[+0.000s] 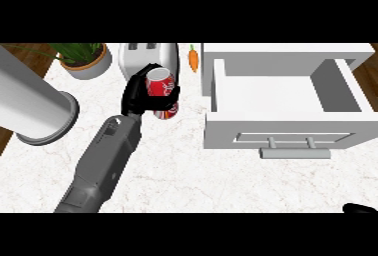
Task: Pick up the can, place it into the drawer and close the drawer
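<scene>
A red can [160,88] with a pale top is held over the marble counter [221,185], tilted, just in front of the toaster. My left hand [136,96] is shut on it, black fingers curled round its middle, the grey forearm running down to the lower left. The white drawer [221,131] stands pulled out to the right of the can, its inside bare, with a grey bar handle [295,152] on its front. Only a black sliver of my right hand [360,209] shows at the lower right corner.
A white toaster [140,56] stands behind the can. An orange carrot [193,59] lies between the toaster and the drawer. A potted plant [83,61] is at the back left, and a big grey cylinder [33,107] stands on the left.
</scene>
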`<state>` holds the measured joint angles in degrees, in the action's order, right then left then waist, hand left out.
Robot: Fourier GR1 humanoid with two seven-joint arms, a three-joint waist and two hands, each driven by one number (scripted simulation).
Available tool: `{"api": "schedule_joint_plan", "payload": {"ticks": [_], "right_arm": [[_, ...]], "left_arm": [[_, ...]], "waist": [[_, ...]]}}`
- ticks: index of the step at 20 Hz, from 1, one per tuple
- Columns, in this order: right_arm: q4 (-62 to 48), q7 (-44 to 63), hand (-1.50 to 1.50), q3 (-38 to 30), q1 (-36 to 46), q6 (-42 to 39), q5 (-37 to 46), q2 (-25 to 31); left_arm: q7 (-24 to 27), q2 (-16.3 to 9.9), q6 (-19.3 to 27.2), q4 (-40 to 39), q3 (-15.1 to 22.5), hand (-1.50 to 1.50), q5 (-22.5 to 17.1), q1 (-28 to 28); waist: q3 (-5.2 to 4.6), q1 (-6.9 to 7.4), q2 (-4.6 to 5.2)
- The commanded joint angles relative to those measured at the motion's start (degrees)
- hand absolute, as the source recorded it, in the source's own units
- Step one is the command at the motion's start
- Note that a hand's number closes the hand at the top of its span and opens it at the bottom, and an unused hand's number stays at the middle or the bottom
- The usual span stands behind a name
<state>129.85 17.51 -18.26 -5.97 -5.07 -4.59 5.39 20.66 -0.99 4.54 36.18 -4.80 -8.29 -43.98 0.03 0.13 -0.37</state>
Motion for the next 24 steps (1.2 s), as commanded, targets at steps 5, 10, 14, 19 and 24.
{"api": "schedule_joint_plan", "payload": {"ticks": [5, 10, 14, 19, 24], "right_arm": [[-0.9, -3.4, -1.5, 0.7, -2.5, -0.3, 1.9, -2.0], [1.7, 0.8, -1.5, 0.6, 0.8, 0.9, 0.9, -0.6], [-0.9, 2.2, -1.5, 0.6, 3.8, 1.7, 1.7, 0.3], [-0.6, -0.5, -1.5, 0.0, 0.7, -0.2, -0.1, -0.4], [-0.7, 0.8, -1.5, -1.0, 2.6, -0.7, -1.3, 1.5]], "left_arm": [[-18.8, 0.1, 4.5, 19.2, 5.0, 1.5, -1.7, -3.0], [-22.4, 1.0, 12.0, 16.0, 7.7, 1.5, -2.7, -13.0], [-30.5, 1.0, 14.8, 20.0, 10.6, 1.5, -1.8, -16.3], [-32.6, 1.0, 15.8, 12.6, 9.1, 1.5, -2.6, -26.7], [-32.3, 1.0, 22.0, 4.5, 14.3, 1.5, -7.7, -34.3]], "waist": [[0.01, 0.2, -0.01], [-0.03, -0.98, 0.35], [-0.02, -0.55, 0.33], [0.0, -1.35, 0.49], [0.04, -2.81, 0.72]]}}
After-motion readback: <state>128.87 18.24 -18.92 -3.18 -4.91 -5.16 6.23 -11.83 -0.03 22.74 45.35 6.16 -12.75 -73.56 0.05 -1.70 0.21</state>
